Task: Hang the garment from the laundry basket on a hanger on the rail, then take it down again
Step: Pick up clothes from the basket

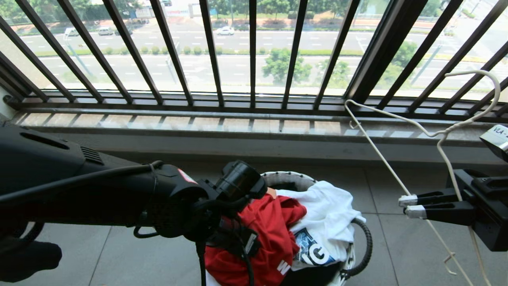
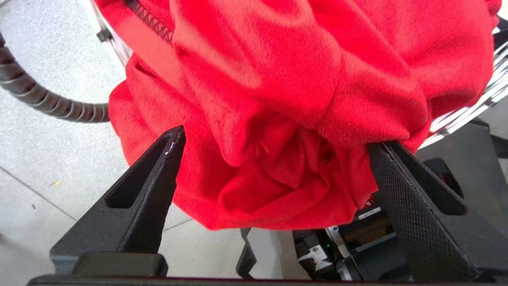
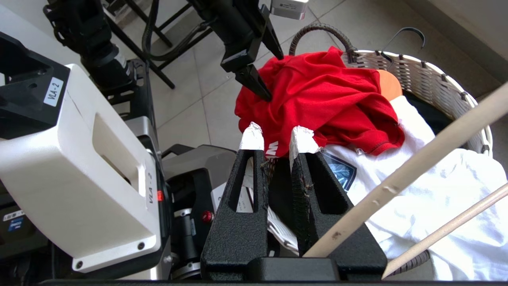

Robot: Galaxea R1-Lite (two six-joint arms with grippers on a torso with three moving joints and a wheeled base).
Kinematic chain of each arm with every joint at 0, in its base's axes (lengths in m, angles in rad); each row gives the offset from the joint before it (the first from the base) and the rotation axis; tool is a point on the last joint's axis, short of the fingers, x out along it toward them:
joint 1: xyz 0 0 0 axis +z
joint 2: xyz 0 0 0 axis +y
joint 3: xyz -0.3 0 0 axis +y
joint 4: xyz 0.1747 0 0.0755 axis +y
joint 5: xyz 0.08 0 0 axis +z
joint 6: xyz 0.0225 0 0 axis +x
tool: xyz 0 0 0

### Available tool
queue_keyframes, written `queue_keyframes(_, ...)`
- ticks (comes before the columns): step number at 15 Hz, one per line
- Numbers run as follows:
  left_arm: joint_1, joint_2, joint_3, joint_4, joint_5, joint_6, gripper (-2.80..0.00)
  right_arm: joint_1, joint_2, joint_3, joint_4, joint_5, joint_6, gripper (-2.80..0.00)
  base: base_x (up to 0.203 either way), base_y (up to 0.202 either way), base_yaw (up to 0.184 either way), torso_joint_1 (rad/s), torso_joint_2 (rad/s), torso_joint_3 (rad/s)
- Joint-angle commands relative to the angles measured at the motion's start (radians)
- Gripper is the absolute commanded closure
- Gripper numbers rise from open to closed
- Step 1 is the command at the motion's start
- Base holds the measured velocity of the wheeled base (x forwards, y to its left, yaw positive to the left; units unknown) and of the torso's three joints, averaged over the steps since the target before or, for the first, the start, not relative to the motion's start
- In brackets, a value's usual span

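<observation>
Red cotton T-shirt (image 2: 278, 99), bunched mid-frame, sits between your left gripper (image 2: 274, 159)'s wide-open jaws, unclamped; right gripper (image 1: 410, 205) pinches the white wire hanger (image 1: 444, 133).

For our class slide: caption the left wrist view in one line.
Open left gripper straddling the bunched red T-shirt at the laundry basket.

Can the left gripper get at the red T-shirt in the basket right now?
Probably yes: the left gripper is open with the red T-shirt bunched between its fingers, on top of the laundry basket.
</observation>
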Motion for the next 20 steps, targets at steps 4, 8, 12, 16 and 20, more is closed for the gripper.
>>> queue_keyframes(4,0.018,0.079,0.024,-0.134,-0.063,-0.029,-2.8,-0.005,-0.001,-0.002,0.002,0.007,-0.005,0.0,0.0,0.0,0.0,0.0,0.0,0.0)
queue_keyframes(8,0.041,0.089,0.062,-0.326,-0.068,-0.055,-2.8,-0.006,-0.001,-0.001,0.002,0.007,-0.005,0.0,0.0,0.0,0.0,0.0,0.0,0.0)
queue_keyframes(12,0.038,0.008,0.084,-0.328,-0.068,-0.051,-2.8,-0.004,-0.001,-0.001,0.002,0.007,-0.005,0.0,0.0,0.0,0.0,0.0,0.0,0.0)
queue_keyframes(16,0.016,-0.039,0.102,-0.33,-0.068,-0.052,-2.8,-0.004,0.001,-0.001,0.002,0.007,-0.005,0.0,0.0,0.0,0.0,0.0,0.0,0.0)
queue_keyframes(20,0.015,0.029,0.1,-0.335,-0.068,-0.053,-2.8,-0.004,0.001,-0.003,0.002,0.007,-0.005,0.0,0.0,0.0,0.0,0.0,0.0,0.0)
